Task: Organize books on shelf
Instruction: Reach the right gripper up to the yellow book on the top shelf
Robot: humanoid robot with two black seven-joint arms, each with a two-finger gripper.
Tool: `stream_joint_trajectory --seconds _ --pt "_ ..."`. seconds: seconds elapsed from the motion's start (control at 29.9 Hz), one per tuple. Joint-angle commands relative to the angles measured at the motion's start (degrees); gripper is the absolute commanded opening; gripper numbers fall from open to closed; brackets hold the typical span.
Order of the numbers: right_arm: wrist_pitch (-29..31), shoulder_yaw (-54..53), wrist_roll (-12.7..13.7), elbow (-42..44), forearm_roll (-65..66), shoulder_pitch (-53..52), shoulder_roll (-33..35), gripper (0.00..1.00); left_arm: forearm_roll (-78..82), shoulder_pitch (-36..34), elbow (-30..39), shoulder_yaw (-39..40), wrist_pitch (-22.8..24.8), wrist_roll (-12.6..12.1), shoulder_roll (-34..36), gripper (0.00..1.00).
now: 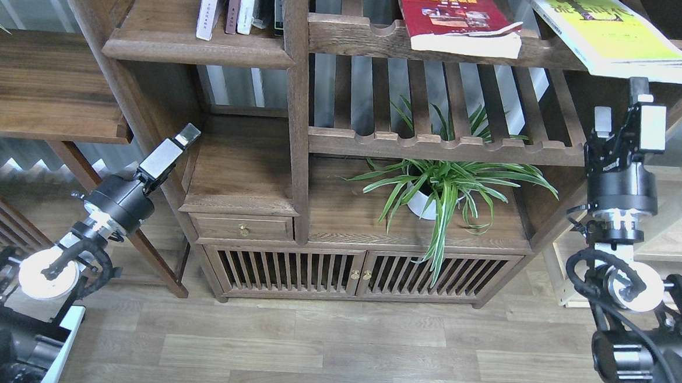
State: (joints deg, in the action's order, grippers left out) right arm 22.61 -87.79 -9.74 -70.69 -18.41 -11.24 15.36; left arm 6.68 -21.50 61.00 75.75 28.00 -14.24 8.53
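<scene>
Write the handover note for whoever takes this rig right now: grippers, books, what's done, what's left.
Right gripper: open, empty, raised just below the yellow-green book.
Left gripper: empty, low beside the cabinet's left post; open or shut cannot be told.
Books: the yellow-green book and the red book lie flat on the upper slatted rack, both overhanging its front rail. Upright volumes stand on the solid board shelf at upper left.
Done: nothing gripped yet.
Left: take both flat books and place them on the shelf, likely the yellow-green one first.
</scene>
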Motion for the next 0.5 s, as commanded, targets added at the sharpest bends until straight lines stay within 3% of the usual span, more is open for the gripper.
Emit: stream_joint_trajectory --seconds 0.0,0.47 --pt "-1.77 -0.71 0.07 0.81 0.04 -2.46 0.1 0.99 0.0 -0.56 0.0 0.01 0.0 0.0 0.09 0.99" --pt "-5.55 -1.33 -0.01 4.33 0.04 -5.45 3.44 0.99 -0.62 -1.09 0.0 0.01 0.0 0.0 0.09 0.99"
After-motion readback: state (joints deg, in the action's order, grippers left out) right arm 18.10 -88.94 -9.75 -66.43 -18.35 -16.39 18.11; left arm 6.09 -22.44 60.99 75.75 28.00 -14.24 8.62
